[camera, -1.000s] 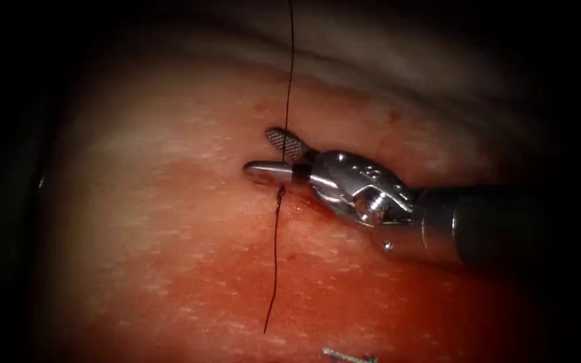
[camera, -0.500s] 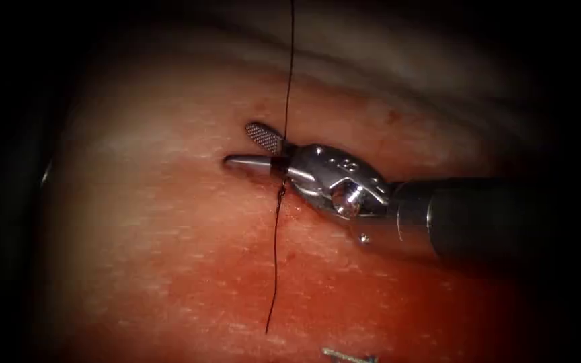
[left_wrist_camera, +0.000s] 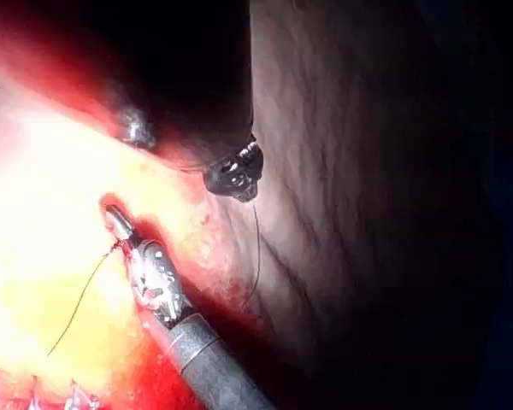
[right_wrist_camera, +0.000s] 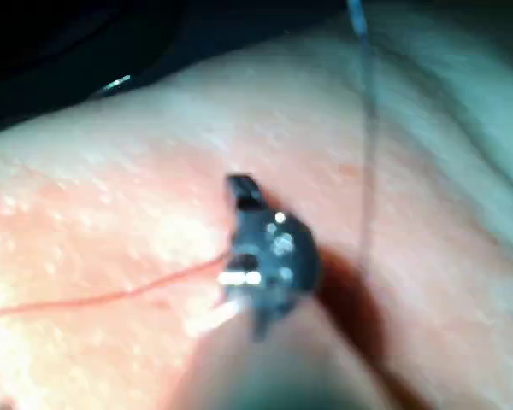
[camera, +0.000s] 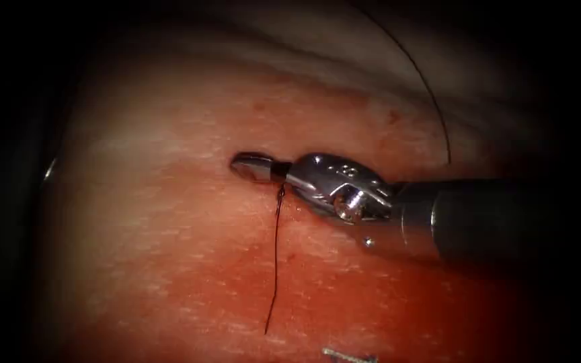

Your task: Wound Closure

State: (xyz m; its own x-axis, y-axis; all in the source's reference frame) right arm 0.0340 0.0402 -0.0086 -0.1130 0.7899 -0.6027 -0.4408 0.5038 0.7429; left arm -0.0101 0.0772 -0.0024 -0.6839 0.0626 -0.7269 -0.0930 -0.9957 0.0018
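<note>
We saw the right arm's tool (camera: 257,168) come in from the right and lie low over the middle of the tissue (camera: 169,235), its two jaws pressed together. A second before, the same jaws had stood apart with a taut strand of thread running straight up between them toward the far edge of the tissue. That strand (camera: 432,101) no longer passed through the tool. It hung loose as a slack arc well to the right, above the tool's shaft, near the far edge of the tissue.

We could make out nothing held between the closed jaws. Just under them a short dark tail of thread (camera: 275,269) rose out of the tissue at a small dark knot (camera: 281,193) and ran down toward the near edge, where its free end lay on the surface. Red fluid (camera: 371,296) stained the tissue toward that near edge.

From the left wrist we saw the right tool (left_wrist_camera: 120,224) with the tail trailing away from its tip. Beside it the left arm's tool (left_wrist_camera: 235,171) sat in shadow with a thin strand hanging close by. Whether it gripped that strand we could not tell.

From the right wrist we saw the closed tip (right_wrist_camera: 239,190) resting close to the tissue.
</note>
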